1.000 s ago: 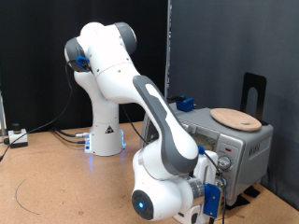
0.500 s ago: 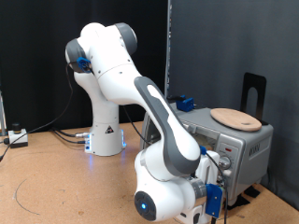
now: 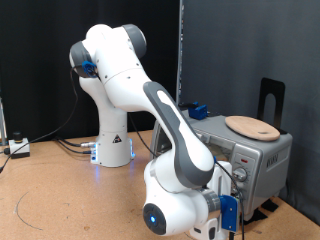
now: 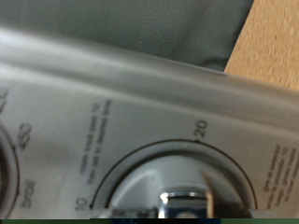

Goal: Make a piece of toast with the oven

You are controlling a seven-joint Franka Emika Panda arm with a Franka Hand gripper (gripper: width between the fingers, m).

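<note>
The silver oven (image 3: pixel 255 155) stands at the exterior view's right, with a round wooden plate (image 3: pixel 250 127) on its top. My gripper's hand (image 3: pixel 226 207) is low down, right against the oven's front panel; its fingers are hidden there. The wrist view is a very close look at that silver panel (image 4: pixel 112 103): a printed dial scale marked 10 and 20, with a shiny knob (image 4: pixel 187 202) at the picture's edge. No fingertips show in the wrist view. The piece of toast is out of view.
A black upright stand (image 3: pixel 272 98) rises behind the oven, and a blue object (image 3: pixel 198 110) sits at its back. The arm's white base (image 3: pixel 113 150) stands mid-table, with cables and a small box (image 3: pixel 18 147) at the exterior view's left.
</note>
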